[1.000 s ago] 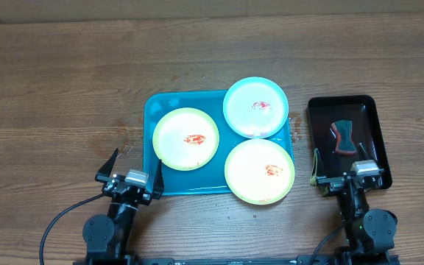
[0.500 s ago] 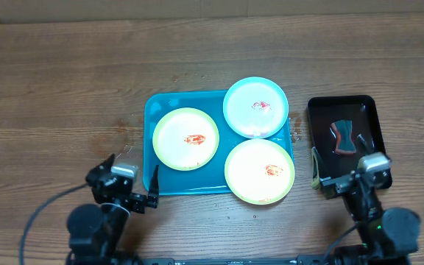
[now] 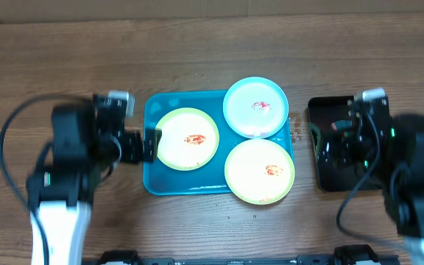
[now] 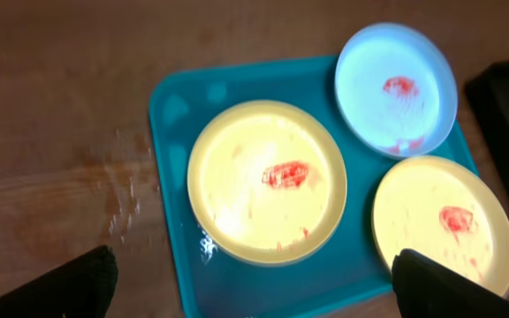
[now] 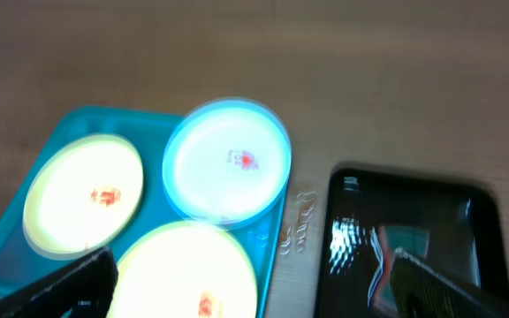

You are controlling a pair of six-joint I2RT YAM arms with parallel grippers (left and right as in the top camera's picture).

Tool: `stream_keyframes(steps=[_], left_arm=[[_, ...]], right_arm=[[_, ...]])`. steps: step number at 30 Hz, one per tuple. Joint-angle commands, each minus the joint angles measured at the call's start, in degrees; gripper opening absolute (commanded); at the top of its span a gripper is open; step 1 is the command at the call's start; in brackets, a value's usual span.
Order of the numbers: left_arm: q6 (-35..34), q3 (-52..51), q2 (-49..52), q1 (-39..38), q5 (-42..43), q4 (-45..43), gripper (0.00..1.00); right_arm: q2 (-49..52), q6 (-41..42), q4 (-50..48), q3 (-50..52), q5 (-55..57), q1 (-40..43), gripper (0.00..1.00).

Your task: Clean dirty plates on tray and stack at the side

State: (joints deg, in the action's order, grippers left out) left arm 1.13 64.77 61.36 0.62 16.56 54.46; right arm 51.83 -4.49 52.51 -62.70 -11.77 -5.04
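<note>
On the wooden bench (image 3: pixel 65 59), the turquoise tray (image 3: pixel 153 182) lay between the two arms and carried all three plates. The left yellow-green plate (image 3: pixel 187 138) sat wholly inside the rim, on the tray's left half. The blue plate (image 3: pixel 255 107) occupied the far right corner, its edge projecting beyond the tray's far and right sides. The right yellow-green plate (image 3: pixel 260 171) occupied the near right corner and overhung the tray's near edge. The rims of these two right-hand plates met or nearly met; the views did not settle which. Each plate bore a red sauce smear near its centre.

The left arm (image 3: pixel 68 147), blurred in the overhead view, stood over the bench just left of the tray. The left pincer (image 4: pixel 254 265) was spread wide and gripped nothing: in the left wrist view its dark fingers (image 4: pixel 64 287) appeared at opposite lower corners, with the tray and plates visible below between them.

The right arm (image 3: pixel 418 169), likewise blurred, stood over the black tray (image 3: pixel 331 177), which lay on the bench to the right of the turquoise tray and apart from it. The right pincer (image 5: pixel 254 261) was also wide open and empty, its fingers (image 5: pixel 453 287) framing the right wrist view. Small droplets (image 3: pixel 294 131) marked the bench between the two trays. The contents of the black tray could not be made out.
</note>
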Motion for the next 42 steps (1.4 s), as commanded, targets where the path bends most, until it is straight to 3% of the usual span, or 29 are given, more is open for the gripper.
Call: stream_keyframes(steps=[1,10,11,13,16,21,27,32,40,42], left_arm=[[-1.1,8.3,11.7,0.0,0.9,2.7,1.0],[-3.3,9.3,28.4,0.0,3.0,-0.2,1.0],[-3.2,9.3,29.6,0.0,2.9,0.0,0.98],[-2.9,9.3,32.1,0.0,2.5,0.2,0.8],[-4.0,9.3,36.0,0.0,2.2,0.8,0.73],[-5.5,9.3,42.5,0.0,-0.1,0.8,0.6],[-7.6,9.3,47.1,0.0,-5.5,-0.5,0.56],[-8.0,9.3,49.6,-0.5,-5.6,-3.4,0.47],[-8.0,9.3,52.3,-2.8,-5.6,-6.8,0.41],[-8.0,9.3,52.4,-3.1,-5.6,-7.2,0.34]], right_arm=[[7.6,0.2,4.3,-7.0,-1.2,-0.4,1.0],[18.6,0.2,4.4,-7.3,-15.6,-0.4,1.0],[19.6,0.2,4.2,-7.3,-15.8,-0.4,0.93],[21.2,0.2,4.2,-7.3,-15.8,-0.4,0.84],[23.5,0.2,4.3,-7.3,-15.7,-0.4,0.82],[25.2,0.2,4.2,-7.3,-14.6,-0.4,0.64],[25.2,0.2,4.2,-7.3,-13.6,-0.4,0.62],[25.2,0.2,4.2,-7.3,-11.0,-0.4,0.52],[25.2,0.2,4.2,-7.3,-10.8,-0.4,0.46],[25.2,0.2,4.2,-7.3,-10.8,-0.4,0.43]])
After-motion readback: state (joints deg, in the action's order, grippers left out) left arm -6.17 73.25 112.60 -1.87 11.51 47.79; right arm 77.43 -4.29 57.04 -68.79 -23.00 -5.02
